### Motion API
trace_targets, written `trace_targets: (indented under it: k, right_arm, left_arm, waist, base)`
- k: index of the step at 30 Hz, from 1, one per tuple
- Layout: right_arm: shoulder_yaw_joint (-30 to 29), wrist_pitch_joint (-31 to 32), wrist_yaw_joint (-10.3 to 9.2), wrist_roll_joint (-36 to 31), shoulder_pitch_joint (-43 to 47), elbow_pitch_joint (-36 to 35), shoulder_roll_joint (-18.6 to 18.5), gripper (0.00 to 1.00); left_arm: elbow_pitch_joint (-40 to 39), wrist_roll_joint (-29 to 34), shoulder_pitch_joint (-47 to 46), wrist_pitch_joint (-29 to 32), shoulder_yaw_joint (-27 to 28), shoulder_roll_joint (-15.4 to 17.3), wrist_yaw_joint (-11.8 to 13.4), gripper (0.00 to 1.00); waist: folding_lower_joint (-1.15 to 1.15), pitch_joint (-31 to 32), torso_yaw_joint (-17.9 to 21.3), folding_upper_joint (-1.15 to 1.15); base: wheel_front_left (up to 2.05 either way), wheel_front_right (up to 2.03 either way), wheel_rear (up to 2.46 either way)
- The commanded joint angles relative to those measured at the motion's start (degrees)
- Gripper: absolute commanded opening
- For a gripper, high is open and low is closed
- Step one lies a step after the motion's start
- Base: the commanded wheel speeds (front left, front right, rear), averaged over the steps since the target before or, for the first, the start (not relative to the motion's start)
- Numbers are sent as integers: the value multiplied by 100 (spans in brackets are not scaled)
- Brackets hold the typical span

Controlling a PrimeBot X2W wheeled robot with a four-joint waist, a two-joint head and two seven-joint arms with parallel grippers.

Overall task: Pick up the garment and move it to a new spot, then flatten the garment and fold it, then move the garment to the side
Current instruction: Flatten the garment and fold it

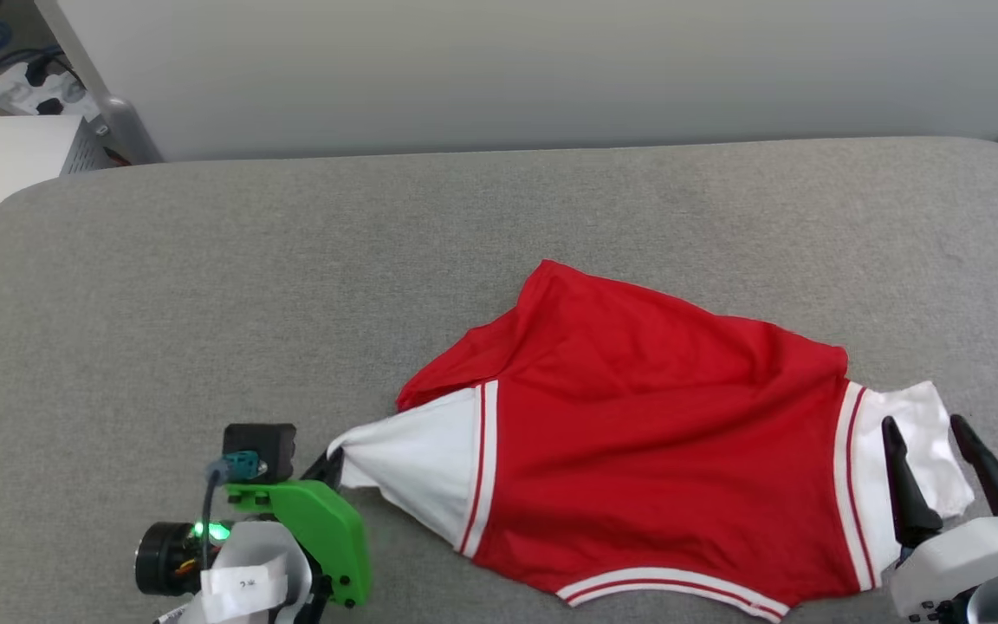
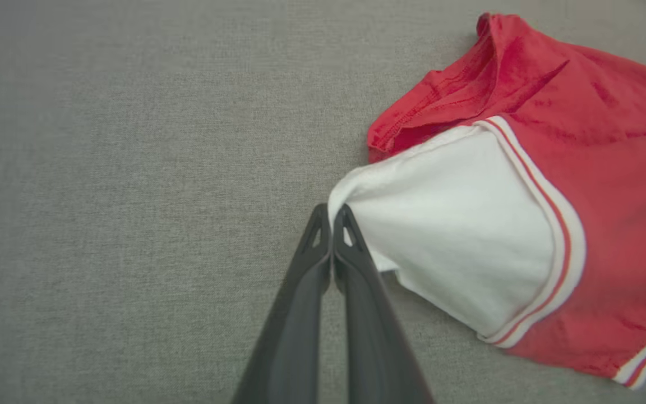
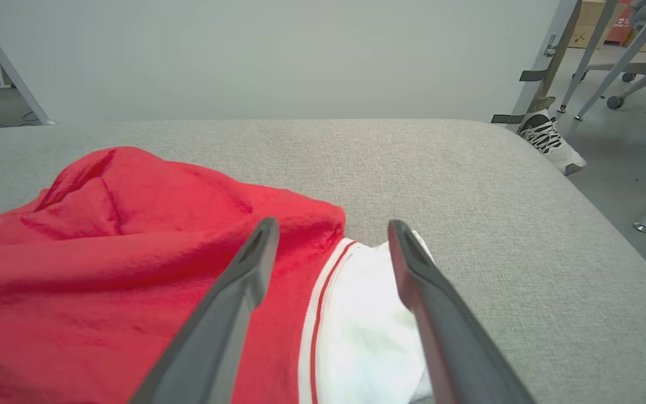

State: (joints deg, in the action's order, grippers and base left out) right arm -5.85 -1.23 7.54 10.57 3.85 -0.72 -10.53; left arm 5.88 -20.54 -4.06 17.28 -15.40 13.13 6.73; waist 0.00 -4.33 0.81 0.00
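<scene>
A red garment (image 1: pixel 655 433) (image 2: pixel 609 168) (image 3: pixel 104 269) with white sleeves and red-and-white striped trim is seen lying rumpled on a grey, fabric-covered worktop (image 1: pixel 291 260) (image 2: pixel 104 168) (image 3: pixel 469 185). In the head view it is spread across the near right part of the worktop, with one sleeve pointing left and the other pointing right. The red body is creased, and a fold is turned over along its far left edge.

The left claw (image 1: pixel 332 459) (image 2: pixel 331 216) is shown at the lower left of the head view, behind a bright green wrist part (image 1: pixel 326 520). Its two dark fingers are clenched together on the very tip of the left sleeve, and the white cloth is drawn to a point where it meets them.

The right claw (image 1: pixel 923 425) (image 3: pixel 334 225) is shown at the lower right, released, with its fingers spread wide. The fingers are set over the right sleeve: one is seen above the red cloth beside the striped seam, the other by the sleeve's outer white edge. They do not touch the cloth.

A pale wall panel (image 1: pixel 508 69) stands behind the worktop. A striped shoe (image 3: pixel 550 140) is seen on the floor past the far right corner.
</scene>
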Motion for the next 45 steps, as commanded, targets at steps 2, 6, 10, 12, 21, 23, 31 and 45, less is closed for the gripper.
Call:
trace_targets:
  k: [2,6,10,12,21,23,31,45]
  right_arm:
    - [86,149,-5,92,137,78,-55,100]
    - [187,513,-5,178,313,180,-189,100]
    - [64,1142,-5,225,514,240,-300,100]
    - [-33,1542,-5,238,607,221,-339,100]
    - [-533,3106,-5,363,595,-30,-225,100]
    - [-583,3328,-5,335,517,-34,-228,100]
    - [-565,3664,-5,303,211,198,-214,100]
    - [-195,3672,-5,429,59,903,-287,87]
  left_arm:
    - [-125,-40,2,-114,134,85,103,0]
    - [-266,-56,111,-216,272,169,196,0]
    - [-357,-83,224,-250,366,235,264,0]
    - [-397,-104,276,-239,397,261,287,0]
    - [-555,-152,312,-158,346,289,284,0]
    - [-577,-156,282,-148,323,288,273,0]
    - [-601,-144,182,-140,256,308,254,0]
    - [-626,-154,123,-99,221,418,240,0]
  waist:
    - [0,111,-126,0]
    - [0,144,-212,0]
    - [0,123,-275,0]
    - [0,99,-303,0]
    - [0,-39,-381,0]
    - [0,-83,-404,0]
    - [0,-217,-492,0]
    - [0,-331,-537,0]
  base:
    - [0,0,0]
    - [0,0,0]
    - [0,0,0]
    - [0,0,0]
    - [0,0,0]
    - [0,0,0]
    - [0,0,0]
    - [0,0,0]
